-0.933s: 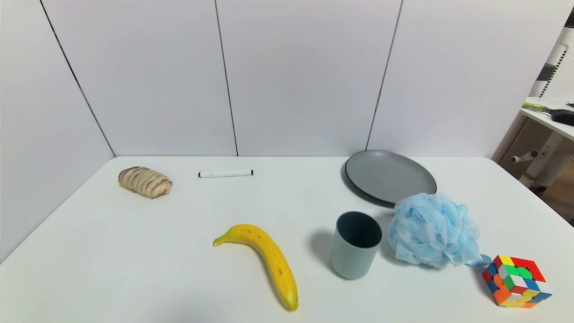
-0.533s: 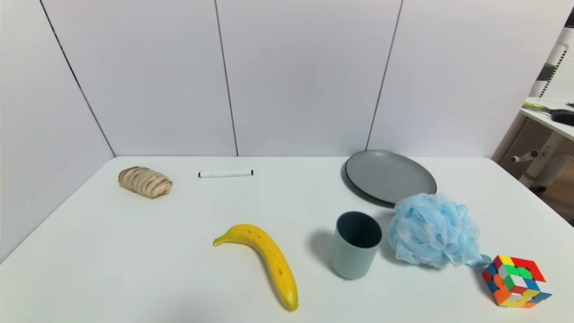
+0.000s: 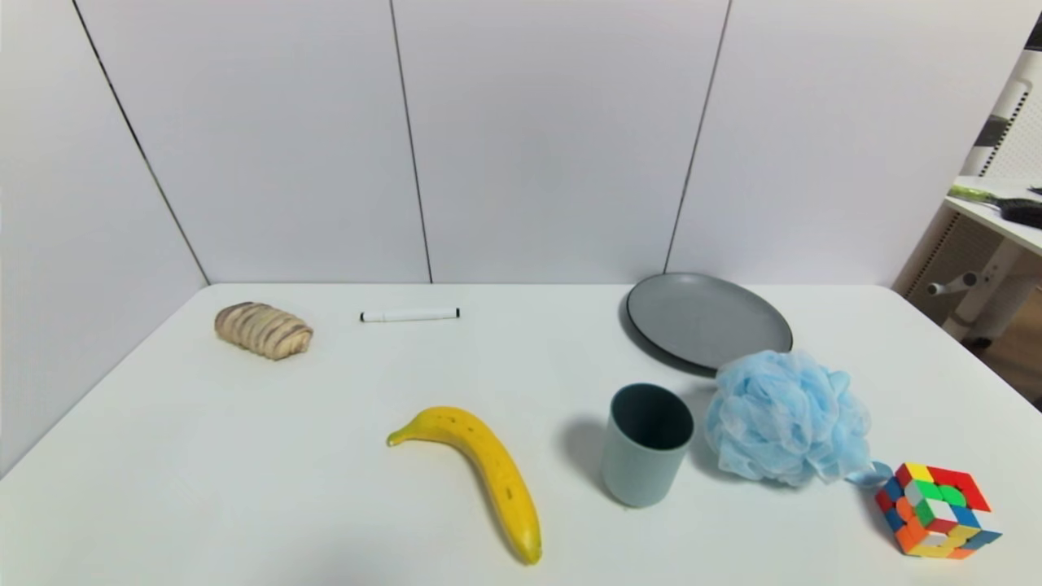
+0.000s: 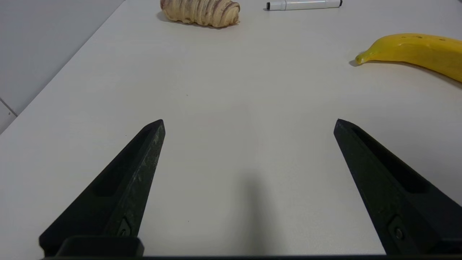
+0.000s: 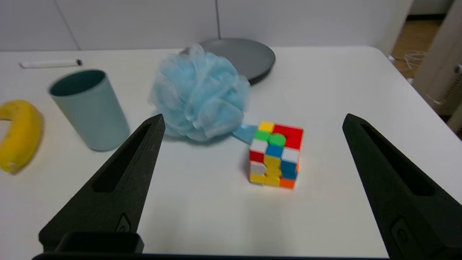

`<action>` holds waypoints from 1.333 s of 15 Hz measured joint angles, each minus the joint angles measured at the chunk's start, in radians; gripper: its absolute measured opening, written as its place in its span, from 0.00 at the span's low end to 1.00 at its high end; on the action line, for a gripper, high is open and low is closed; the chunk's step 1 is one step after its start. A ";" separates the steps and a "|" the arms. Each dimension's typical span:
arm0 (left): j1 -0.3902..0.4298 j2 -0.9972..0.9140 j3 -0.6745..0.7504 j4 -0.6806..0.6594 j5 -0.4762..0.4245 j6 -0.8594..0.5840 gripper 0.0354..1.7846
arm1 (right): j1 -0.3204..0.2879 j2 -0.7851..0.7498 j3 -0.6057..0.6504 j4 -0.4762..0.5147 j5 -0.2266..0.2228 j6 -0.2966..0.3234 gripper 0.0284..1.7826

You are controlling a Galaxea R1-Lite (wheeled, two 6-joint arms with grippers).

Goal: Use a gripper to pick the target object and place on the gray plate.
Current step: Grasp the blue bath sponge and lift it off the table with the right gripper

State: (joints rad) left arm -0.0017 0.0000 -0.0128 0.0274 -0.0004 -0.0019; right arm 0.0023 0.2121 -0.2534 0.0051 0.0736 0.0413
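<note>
Right gripper hangs wide open and empty above the table's near right part, facing a colour cube. Just beyond the cube sits the blue pouf, beside a cup and touching the gray plate's near rim. Left gripper is likewise open, empty, near a banana.

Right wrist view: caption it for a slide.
Open right tool faces the blue pouf, puzzle cube and gray plate.
</note>
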 joint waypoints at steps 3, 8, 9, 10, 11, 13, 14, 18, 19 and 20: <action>0.000 0.000 0.000 0.000 -0.001 0.000 0.94 | 0.033 0.189 -0.169 -0.004 0.074 0.000 0.95; 0.000 0.000 0.000 0.000 0.000 0.000 0.94 | 0.144 0.579 -0.461 0.003 0.109 -0.006 0.95; 0.000 0.000 0.000 0.000 0.000 0.001 0.94 | 0.165 0.665 -0.542 0.019 0.121 -0.009 0.95; 0.000 0.000 0.000 0.000 0.000 0.000 0.94 | 0.183 0.744 -0.623 0.044 0.133 -0.012 0.95; 0.000 0.000 0.000 0.000 0.000 0.000 0.94 | 0.197 0.821 -0.704 0.077 0.140 -0.018 0.95; 0.000 0.000 0.000 0.000 0.000 0.000 0.94 | 0.218 0.964 -0.843 0.176 0.150 -0.047 0.95; 0.000 0.000 0.000 0.000 0.000 0.000 0.94 | 0.224 1.021 -0.889 0.236 0.151 -0.066 0.95; 0.000 0.000 0.000 0.000 -0.001 0.000 0.94 | 0.228 1.184 -0.990 0.473 0.141 -0.156 0.95; 0.000 0.000 0.000 0.000 0.000 0.000 0.94 | 0.227 1.216 -1.005 0.503 0.121 -0.163 0.95; 0.000 0.000 0.000 0.000 0.000 0.000 0.94 | 0.227 1.242 -1.012 0.524 0.100 -0.166 0.95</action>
State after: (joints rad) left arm -0.0017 0.0000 -0.0130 0.0274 0.0000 -0.0017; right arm 0.2298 1.4538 -1.2657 0.5287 0.1732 -0.1251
